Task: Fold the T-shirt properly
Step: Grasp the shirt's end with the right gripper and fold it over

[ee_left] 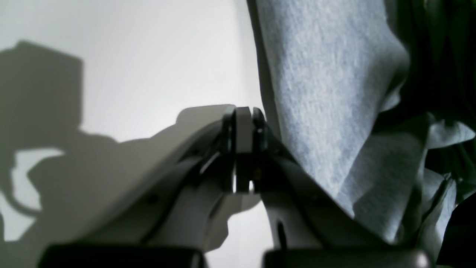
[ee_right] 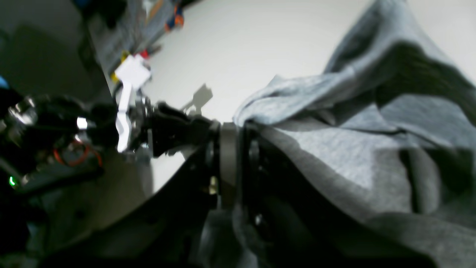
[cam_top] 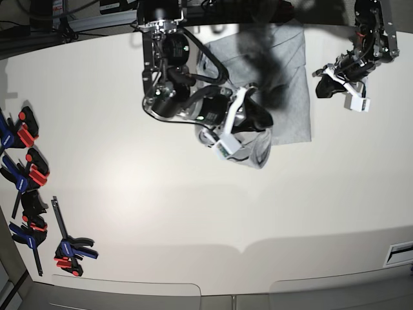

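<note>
Red-and-blue clamps [cam_top: 29,194] lie at the white table's [cam_top: 161,213] left edge. The right gripper [cam_top: 248,123] is pinched on the grey T-shirt's [cam_top: 290,77] lifted hem, at the table's far side. The left gripper [cam_top: 339,81], jaws together and empty, hovers beside its right edge.

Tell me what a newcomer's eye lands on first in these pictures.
The grey T-shirt at the white table's far edge, one corner lifted by the right gripper, which is shut on the fabric. To that view's right the left gripper hangs shut and empty. Red-and-blue clamps line the table's left edge.
</note>
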Controlling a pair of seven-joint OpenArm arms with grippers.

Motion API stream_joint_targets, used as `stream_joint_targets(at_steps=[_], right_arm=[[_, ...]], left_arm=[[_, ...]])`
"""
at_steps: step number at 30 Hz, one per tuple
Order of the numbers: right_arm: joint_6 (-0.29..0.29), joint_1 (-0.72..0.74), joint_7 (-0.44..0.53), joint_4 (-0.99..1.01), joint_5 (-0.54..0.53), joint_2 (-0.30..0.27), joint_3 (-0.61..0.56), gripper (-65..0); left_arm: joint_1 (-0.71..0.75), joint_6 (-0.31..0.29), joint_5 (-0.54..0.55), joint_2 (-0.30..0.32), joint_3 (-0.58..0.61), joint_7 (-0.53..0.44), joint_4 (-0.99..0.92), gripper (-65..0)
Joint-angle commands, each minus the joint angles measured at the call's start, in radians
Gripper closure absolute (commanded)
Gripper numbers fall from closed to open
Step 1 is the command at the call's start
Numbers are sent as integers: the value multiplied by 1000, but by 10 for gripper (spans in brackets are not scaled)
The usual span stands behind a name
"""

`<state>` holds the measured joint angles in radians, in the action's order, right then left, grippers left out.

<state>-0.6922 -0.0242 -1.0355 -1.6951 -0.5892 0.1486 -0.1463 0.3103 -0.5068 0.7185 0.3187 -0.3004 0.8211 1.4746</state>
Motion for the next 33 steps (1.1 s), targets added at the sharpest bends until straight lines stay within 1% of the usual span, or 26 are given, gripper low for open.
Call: stream_joint_targets(at_steps=[1,3,5,11,17,18,20,21,22,26,28,30,33], right_arm=[[-6,18,44,-14,-2,8,-27,0],[-6,18,64,-14,47,8,-71,0],[-6,18,78,-14,72,8,-103,0],[-6,18,121,13,74,8,-158,0],[-6,19,174,78,89,8,-169,0],[-6,19,182,88,88,8,-170,-58],[-6,18,197,96,84,8,-181,-234],[-6,18,202,96,72,8,-192,-298],[-6,19,203,96,46,8,-206,-333],[-6,33,203,96,-109,8,-291,-337],[-6,45,201,95,-156,8,-339,-337],[-6,63,199,95,-146,8,-372,-336],[-6,79,198,69,-92,8,-355,-336]], left_arm=[[8,5,-29,9,1,46,2,0],[8,5,-29,9,1,46,2,0],[8,5,-29,9,1,46,2,0],[8,5,-29,9,1,46,2,0],[8,5,-29,9,1,46,2,0],[8,5,-29,9,1,46,2,0],[8,5,-29,9,1,45,2,0],[8,5,-29,9,1,45,2,0],[8,5,-29,9,1,45,2,0],[8,5,-29,8,1,42,2,0],[8,5,-29,8,1,41,2,0],[8,5,-29,9,1,41,2,0],[8,5,-29,9,1,41,2,0]])
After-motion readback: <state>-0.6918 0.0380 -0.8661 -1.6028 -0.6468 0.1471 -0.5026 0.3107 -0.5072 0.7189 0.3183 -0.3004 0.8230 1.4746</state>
